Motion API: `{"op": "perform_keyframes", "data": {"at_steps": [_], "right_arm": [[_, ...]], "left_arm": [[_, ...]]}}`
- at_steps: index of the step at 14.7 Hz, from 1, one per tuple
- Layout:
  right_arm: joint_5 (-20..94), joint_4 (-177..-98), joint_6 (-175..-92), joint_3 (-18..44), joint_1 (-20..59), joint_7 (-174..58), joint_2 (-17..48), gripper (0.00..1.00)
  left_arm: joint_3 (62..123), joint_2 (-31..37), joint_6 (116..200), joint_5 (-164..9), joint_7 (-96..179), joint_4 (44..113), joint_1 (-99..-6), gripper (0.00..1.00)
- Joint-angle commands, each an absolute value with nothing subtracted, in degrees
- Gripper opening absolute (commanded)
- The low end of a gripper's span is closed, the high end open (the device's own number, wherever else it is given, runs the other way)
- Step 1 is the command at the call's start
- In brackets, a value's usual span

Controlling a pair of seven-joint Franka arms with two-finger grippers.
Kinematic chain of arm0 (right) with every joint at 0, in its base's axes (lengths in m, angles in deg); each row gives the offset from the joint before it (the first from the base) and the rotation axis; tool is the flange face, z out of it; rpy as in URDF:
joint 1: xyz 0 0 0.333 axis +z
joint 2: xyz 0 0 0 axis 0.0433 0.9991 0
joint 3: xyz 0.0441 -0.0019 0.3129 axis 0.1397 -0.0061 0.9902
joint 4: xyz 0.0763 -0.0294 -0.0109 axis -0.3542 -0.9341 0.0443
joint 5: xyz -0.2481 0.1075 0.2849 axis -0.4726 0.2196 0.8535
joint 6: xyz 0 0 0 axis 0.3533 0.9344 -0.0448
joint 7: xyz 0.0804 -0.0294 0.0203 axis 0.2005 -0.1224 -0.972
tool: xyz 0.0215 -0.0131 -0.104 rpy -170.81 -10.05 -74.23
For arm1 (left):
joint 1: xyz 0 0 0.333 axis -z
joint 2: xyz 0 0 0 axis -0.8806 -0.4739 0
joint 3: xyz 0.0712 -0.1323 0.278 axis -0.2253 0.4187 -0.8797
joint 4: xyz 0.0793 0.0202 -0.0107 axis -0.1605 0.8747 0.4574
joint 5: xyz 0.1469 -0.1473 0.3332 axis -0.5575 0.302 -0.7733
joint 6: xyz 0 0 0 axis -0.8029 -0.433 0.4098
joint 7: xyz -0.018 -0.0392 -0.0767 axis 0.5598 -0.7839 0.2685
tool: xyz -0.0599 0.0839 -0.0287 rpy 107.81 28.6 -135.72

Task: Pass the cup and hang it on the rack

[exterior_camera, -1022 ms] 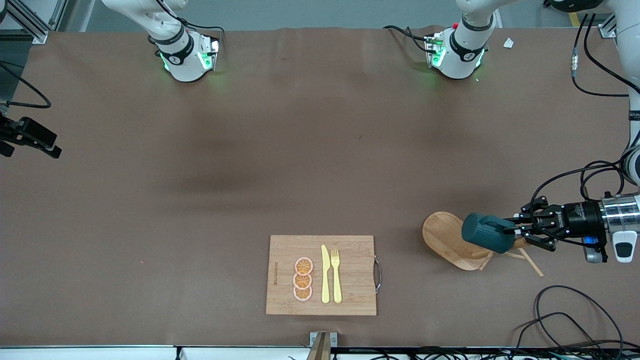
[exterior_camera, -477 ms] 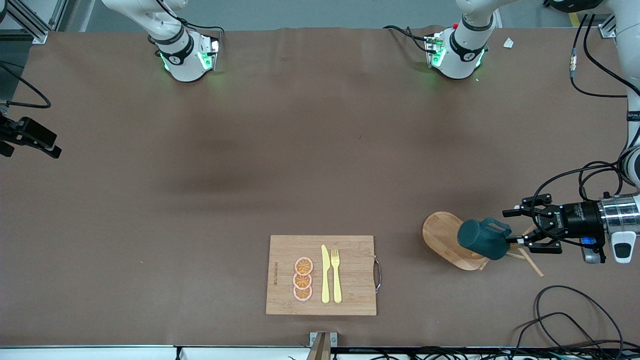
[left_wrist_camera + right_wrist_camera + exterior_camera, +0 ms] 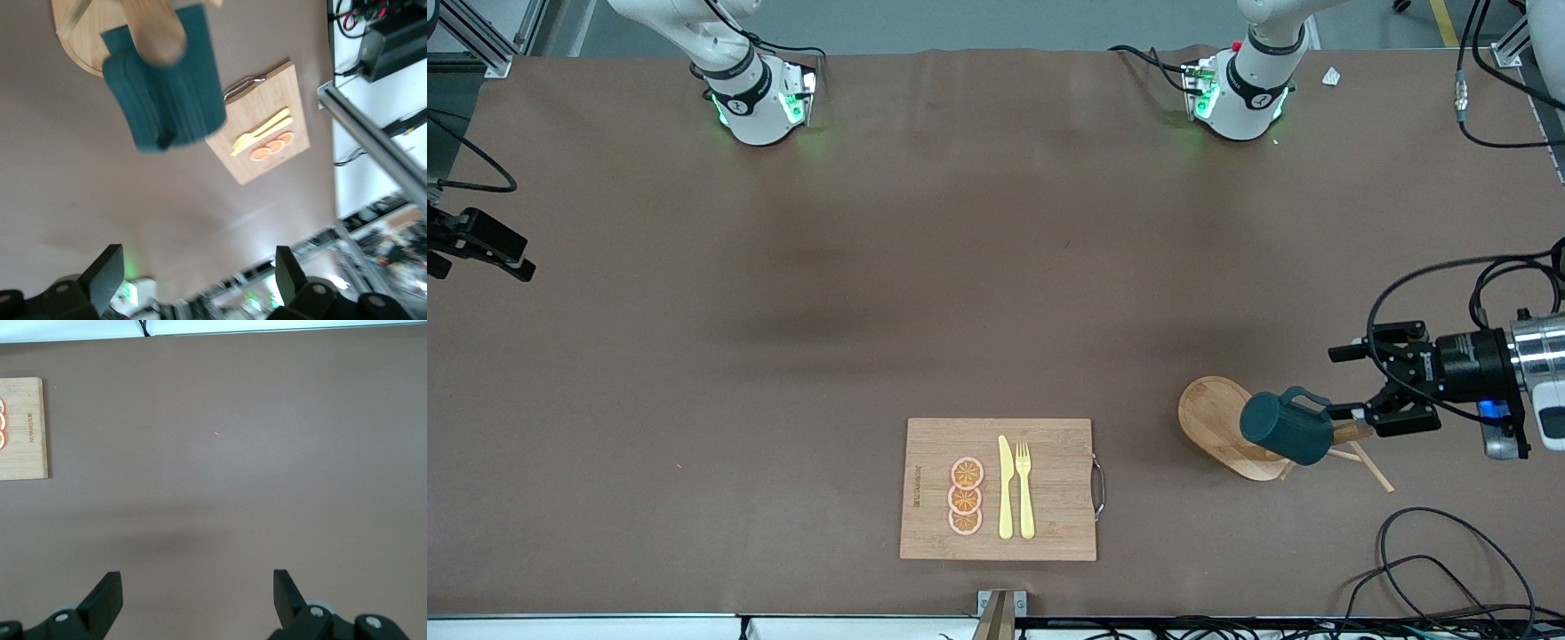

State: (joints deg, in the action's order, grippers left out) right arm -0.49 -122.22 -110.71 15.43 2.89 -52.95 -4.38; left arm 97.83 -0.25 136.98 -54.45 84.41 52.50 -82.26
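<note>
The dark teal ribbed cup [image 3: 1285,433] hangs on the wooden rack [image 3: 1209,418], above its oval base, with its handle turned upward. My left gripper [image 3: 1334,383] is open, a short way off the cup toward the left arm's end of the table, and nothing is between its fingers. The left wrist view shows the cup [image 3: 170,100] against the rack's thick post [image 3: 155,30], well apart from the open left gripper [image 3: 197,263]. My right gripper [image 3: 197,580] is open over bare brown table and is at the left edge of the front view.
A bamboo cutting board [image 3: 1000,489] with a yellow knife, a fork and orange slices lies near the table's front edge. Thin rack pegs [image 3: 1369,464] stick out toward the left arm's end. Cables [image 3: 1432,551] lie by that corner.
The left gripper opened, let go of the cup and drew back toward the left arm's end. The cup settled slightly lower on the rack and stays there.
</note>
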Motion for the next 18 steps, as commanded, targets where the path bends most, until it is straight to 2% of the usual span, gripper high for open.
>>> {"op": "perform_keyframes", "data": {"at_steps": [1, 6, 11, 13, 16, 18], "right_arm": [[-0.6, -122.8, -110.6, 16.0, 2.0, -53.6, -5.4, 1.0], [-0.7, -123.0, -110.7, 16.0, 2.2, -53.6, -5.5, 1.0], [-0.7, -127.2, -109.5, 16.0, 2.4, -53.7, -9.1, 1.0], [-0.7, -128.1, -110.1, 16.0, 2.4, -53.7, -9.7, 1.0], [-0.7, -126.9, -110.3, 16.1, 2.5, -53.7, -9.4, 1.0], [-0.7, -126.5, -110.2, 16.1, 2.5, -53.7, -9.4, 1.0]], "left_arm": [[102.5, 5.3, 134.5, -65.2, 84.4, 53.6, -82.3, 1.0], [111.7, 11.3, 129.1, -86.6, 77.2, 53.6, -82.5, 1.0], [113.4, 15.2, 126.0, -95.7, 66.8, 53.7, -80.9, 1.0], [109.3, 17.0, 125.7, -96.2, 61.6, 53.8, -77.6, 1.0], [93.8, 21.3, 122.9, -93.3, 53.4, 54.9, -66.8, 1.0], [89.5, 23.5, 122.6, -91.4, 47.7, 57.0, -65.2, 1.0]]}}
